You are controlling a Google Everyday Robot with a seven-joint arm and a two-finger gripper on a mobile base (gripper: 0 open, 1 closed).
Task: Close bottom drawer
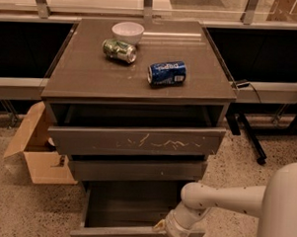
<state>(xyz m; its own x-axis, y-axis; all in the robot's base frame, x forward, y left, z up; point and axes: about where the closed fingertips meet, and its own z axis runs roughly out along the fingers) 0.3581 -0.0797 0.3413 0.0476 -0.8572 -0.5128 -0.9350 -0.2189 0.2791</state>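
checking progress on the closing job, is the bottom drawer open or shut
Open: the bottom drawer is pulled well out, its grey tray exposed. The gripper sits at its front panel, right of centre.

Brown table (86,78) carrying three things.
A white bowl (127,31) at the back, green can (119,50) on its side just before it, blue can (167,73) on its side nearby; gripper (166,232) low at the front of the bottom drawer (118,234).

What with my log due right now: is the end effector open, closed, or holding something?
End effector: open. It is at the front edge of the pulled-out bottom drawer, partly out of view.
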